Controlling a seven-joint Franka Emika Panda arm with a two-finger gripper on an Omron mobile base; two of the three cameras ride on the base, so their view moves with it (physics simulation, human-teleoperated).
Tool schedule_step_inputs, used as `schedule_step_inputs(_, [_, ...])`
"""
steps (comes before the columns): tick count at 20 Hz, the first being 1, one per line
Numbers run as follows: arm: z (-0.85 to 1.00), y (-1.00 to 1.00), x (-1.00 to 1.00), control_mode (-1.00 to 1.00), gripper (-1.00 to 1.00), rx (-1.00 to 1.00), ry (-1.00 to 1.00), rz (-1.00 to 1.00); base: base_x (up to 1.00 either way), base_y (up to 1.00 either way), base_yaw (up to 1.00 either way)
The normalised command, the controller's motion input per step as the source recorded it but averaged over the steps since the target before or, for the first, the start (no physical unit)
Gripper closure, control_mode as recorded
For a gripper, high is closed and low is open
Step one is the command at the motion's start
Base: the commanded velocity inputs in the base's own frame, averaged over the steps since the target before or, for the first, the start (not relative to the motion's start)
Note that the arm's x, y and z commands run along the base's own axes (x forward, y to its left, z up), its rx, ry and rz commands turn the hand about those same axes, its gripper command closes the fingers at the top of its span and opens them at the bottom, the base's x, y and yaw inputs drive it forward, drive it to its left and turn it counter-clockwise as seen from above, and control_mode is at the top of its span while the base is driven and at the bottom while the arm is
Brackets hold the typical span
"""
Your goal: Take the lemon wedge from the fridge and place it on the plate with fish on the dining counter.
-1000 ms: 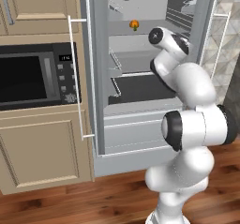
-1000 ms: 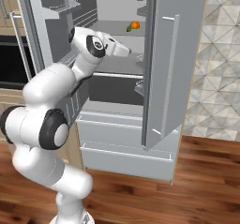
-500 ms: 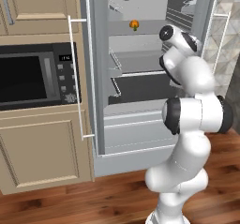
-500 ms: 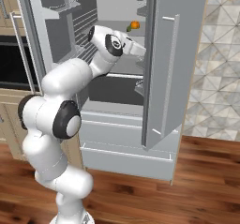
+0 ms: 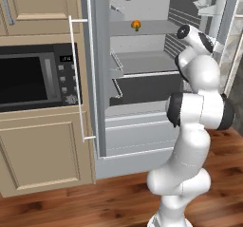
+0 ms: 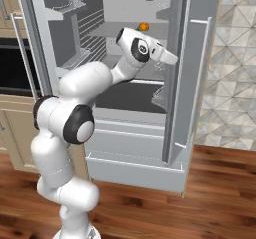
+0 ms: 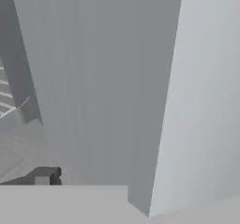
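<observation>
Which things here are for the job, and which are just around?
For the job:
fridge, doors open
small orange item on its upper shelf, likely the lemon wedge
tool

Just around:
microwave
cabinets
wood floor

The white arm (image 5: 197,112) rose from its base at six o'clock, bulged through a fat dark-jointed elbow and bent back on itself, the upper links climbing toward twelve. In the right base view the same arm (image 6: 75,113) swept up from seven o'clock toward one, the forearm leaning to the right. The wrist (image 6: 137,45) with its dark round joint was turned sideways, and the white hand (image 6: 162,54) stuck out toward three o'clock, roughly level. In the hand view one dark finger tip (image 7: 44,176) showed low at eight o'clock; whether the fingers stood apart could not be made out.
</observation>
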Motion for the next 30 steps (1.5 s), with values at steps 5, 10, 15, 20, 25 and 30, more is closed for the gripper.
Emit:
schedule_step_inputs(5, [-0.44, -1.00, -0.28, -1.00, -1.00, 0.00, 0.23, -0.35, 0.00, 0.00, 0.00])
schedule_step_inputs(10, [-0.16, -0.73, -0.63, -1.00, -1.00, 0.04, 0.02, -0.15, 0.00, 0.00, 0.00])
schedule_step_inputs(15, [0.58, 0.64, -0.98, -1.00, -1.00, 0.10, -0.19, 0.20, 0.00, 0.00, 0.00])
schedule_step_inputs(20, [0.16, 1.00, -0.55, -1.00, -1.00, 0.16, -0.07, 0.32, 0.00, 0.00, 0.00])
schedule_step_inputs(25, [-0.11, 1.00, -0.32, -1.00, -1.00, 0.20, 0.00, 0.42, 0.00, 0.00, 0.00])
schedule_step_inputs(30, [-0.29, 1.00, -0.06, -1.00, -1.00, 0.22, -0.15, 0.48, 0.00, 0.00, 0.00])
